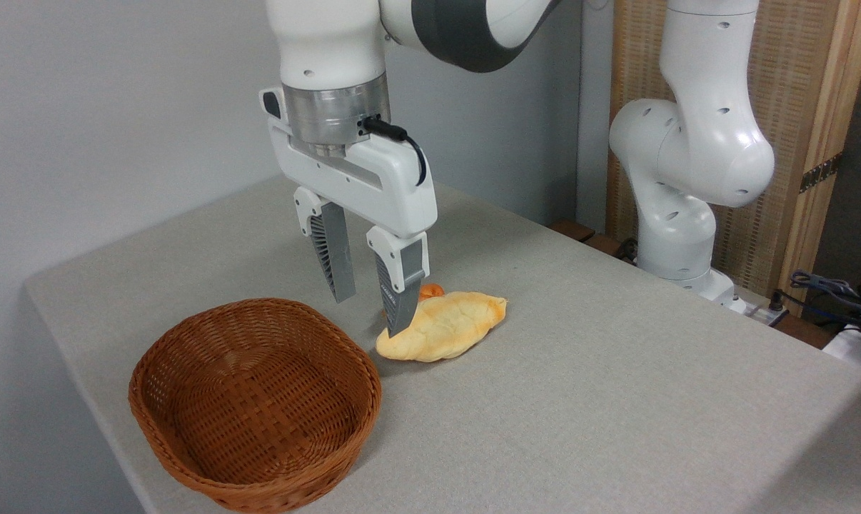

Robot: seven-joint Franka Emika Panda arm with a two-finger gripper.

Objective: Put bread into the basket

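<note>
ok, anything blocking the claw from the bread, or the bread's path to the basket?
Nothing visible. The open claw overlaps the bread's left end in the picture; whether it touches the bread cannot be told. Bare table lies between bread and basket, which is empty. A small orange bun sits behind the bread, off the path.

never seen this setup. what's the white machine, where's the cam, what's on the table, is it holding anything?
The white machine is a jointed robot arm; its base stands at the table's far right edge and it reaches over the surface. At its end is the gripper, a two-finger clamp whose grey fingers point down.

There is just one picture, taken by a fixed camera that looks down across the grey table from the front.

On the table lie three things: an empty brown wicker basket at the front left, a pale golden bread loaf to its right, and a small orange bun mostly hidden behind the loaf.

Nothing is held. The jaws stand open, with the right-hand finger overlapping the loaf's left end in the picture; the other hangs in the air between loaf and basket. Whether the finger touches the bread cannot be told.
</note>
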